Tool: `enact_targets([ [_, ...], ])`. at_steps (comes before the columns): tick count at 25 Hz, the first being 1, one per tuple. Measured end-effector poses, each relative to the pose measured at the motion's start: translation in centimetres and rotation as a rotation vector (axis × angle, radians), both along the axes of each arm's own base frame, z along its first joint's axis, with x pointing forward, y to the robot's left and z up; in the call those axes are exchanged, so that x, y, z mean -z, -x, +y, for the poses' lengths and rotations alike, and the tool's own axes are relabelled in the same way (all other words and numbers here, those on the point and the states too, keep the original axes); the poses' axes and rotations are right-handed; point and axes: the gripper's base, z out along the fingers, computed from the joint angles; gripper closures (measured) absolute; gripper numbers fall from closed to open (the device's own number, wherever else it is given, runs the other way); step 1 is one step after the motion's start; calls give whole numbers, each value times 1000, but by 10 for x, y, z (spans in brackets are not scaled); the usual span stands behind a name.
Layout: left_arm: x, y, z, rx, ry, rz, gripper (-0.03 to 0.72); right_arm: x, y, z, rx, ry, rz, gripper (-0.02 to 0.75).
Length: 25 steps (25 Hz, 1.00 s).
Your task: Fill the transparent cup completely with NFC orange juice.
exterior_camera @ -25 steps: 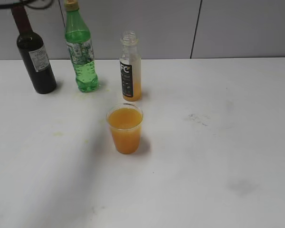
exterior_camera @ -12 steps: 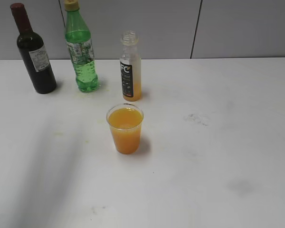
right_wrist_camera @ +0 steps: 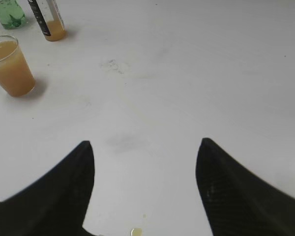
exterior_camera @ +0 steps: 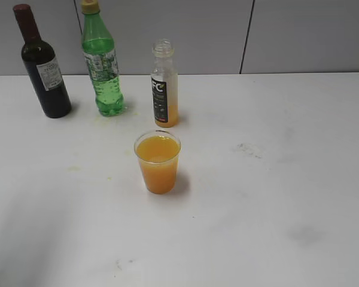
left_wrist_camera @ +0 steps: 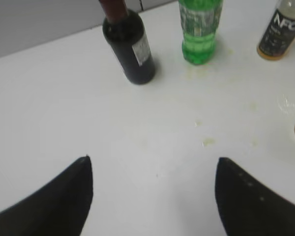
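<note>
Juice fills the transparent cup nearly to its rim; both grippers gape empty, so pouring seems finished.

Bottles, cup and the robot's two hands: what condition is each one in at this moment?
Small clear plastic cup: upright, orange juice nearly to the rim.
Clear bottle with black label: upright, uncapped, a little juice left at the bottom.
Green plastic bottle: upright, yellow cap on.
Dark wine bottle: upright, red cap on.
Left hand: open, empty.
Right hand: open, empty.
</note>
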Motion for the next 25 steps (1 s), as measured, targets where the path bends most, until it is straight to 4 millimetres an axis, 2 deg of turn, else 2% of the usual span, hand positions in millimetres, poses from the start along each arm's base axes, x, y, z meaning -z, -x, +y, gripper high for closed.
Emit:
enact_targets([
  [11, 68, 89, 19, 12, 33, 124, 94, 0, 0, 0, 0, 0, 0, 237],
  [18, 101, 148, 30, 27, 129, -11, 94, 0, 0, 0, 0, 0, 0, 237],
  [20, 105, 163, 33, 31, 150, -73, 94, 0, 0, 0, 0, 0, -1, 237],
  [25, 101, 189, 40, 42, 190, -228, 94, 0, 0, 0, 0, 0, -1, 237],
])
